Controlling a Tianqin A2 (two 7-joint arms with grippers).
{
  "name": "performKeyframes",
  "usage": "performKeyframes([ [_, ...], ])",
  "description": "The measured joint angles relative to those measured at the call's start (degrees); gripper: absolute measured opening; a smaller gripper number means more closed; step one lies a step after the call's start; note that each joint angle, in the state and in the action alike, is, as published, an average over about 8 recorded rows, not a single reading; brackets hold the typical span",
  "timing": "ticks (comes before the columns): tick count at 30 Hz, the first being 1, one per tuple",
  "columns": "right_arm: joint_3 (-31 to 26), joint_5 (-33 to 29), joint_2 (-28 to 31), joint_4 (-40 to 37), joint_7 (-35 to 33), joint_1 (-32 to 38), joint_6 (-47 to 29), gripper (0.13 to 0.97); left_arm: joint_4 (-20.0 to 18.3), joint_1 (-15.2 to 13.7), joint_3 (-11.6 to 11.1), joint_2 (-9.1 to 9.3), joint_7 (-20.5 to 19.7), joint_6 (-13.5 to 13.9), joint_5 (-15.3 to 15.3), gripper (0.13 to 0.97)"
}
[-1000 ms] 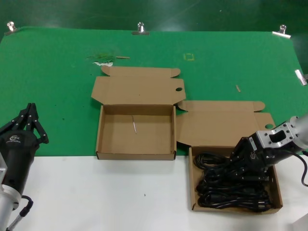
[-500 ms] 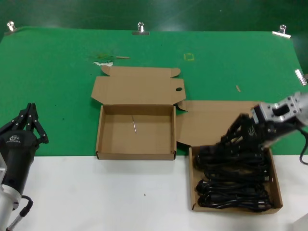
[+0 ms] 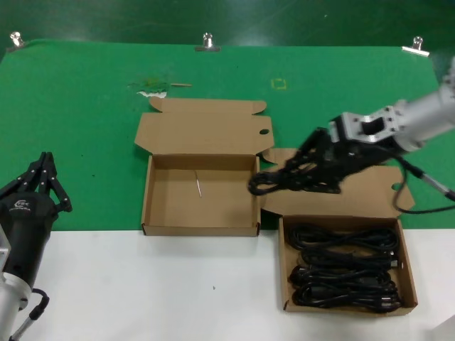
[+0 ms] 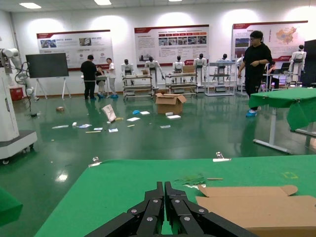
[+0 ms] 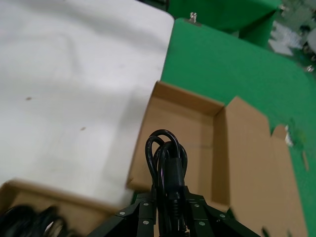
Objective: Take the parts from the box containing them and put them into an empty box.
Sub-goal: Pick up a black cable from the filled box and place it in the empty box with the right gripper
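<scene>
My right gripper (image 3: 307,175) is shut on a coiled black power cable (image 3: 274,180) and holds it in the air above the right box's flap, its end just right of the empty box. In the right wrist view the cable (image 5: 166,163) sticks out between the jaws toward that box (image 5: 197,143). The empty box (image 3: 201,192) stands left of centre with a thin pale sliver (image 3: 199,183) on its floor. The box containing the parts (image 3: 407,273) is at the front right with several more cable bundles (image 3: 345,273) in it. My left gripper (image 3: 44,179) is shut and parked at the far left.
The boxes' open lid flaps (image 3: 206,126) lie flat on the green mat (image 3: 85,121). Metal clips (image 3: 207,41) hold the mat's far edge. White table surface (image 3: 142,284) runs along the front. Small scraps (image 3: 153,87) lie on the mat behind the empty box.
My right gripper has lifted one cable bundle out of the right box and carried it up and to the left, toward the empty box. The left arm has not moved.
</scene>
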Motion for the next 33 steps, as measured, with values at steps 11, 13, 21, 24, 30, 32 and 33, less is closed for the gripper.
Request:
performKeyframes([
  [11,2.2,2.0,-7.1,-0.6,-1.6,-0.9,7.8,0.227,0.0,0.0,0.0,0.0,0.0,0.0,0.0,0.151],
  [13,2.6,2.4,-8.4,-0.7,-2.0,-1.2,9.2,0.227,0.0,0.0,0.0,0.0,0.0,0.0,0.0,0.151],
  [21,3.4,4.2,-12.5,-0.6,-3.6,-3.1,14.2,0.227,0.0,0.0,0.0,0.0,0.0,0.0,0.0,0.151],
  [24,1.9,6.2,-13.3,0.0,-4.0,-4.2,15.6,0.227,0.0,0.0,0.0,0.0,0.0,0.0,0.0,0.151],
  [30,-4.8,13.1,-14.0,1.5,-4.6,-6.2,18.5,0.227,0.0,0.0,0.0,0.0,0.0,0.0,0.0,0.151],
  [32,-8.0,16.4,-14.0,2.0,-4.8,-6.9,19.7,0.227,0.0,0.0,0.0,0.0,0.0,0.0,0.0,0.151],
  [33,-9.7,18.1,-14.1,2.2,-4.8,-7.2,20.4,0.227,0.0,0.0,0.0,0.0,0.0,0.0,0.0,0.151],
])
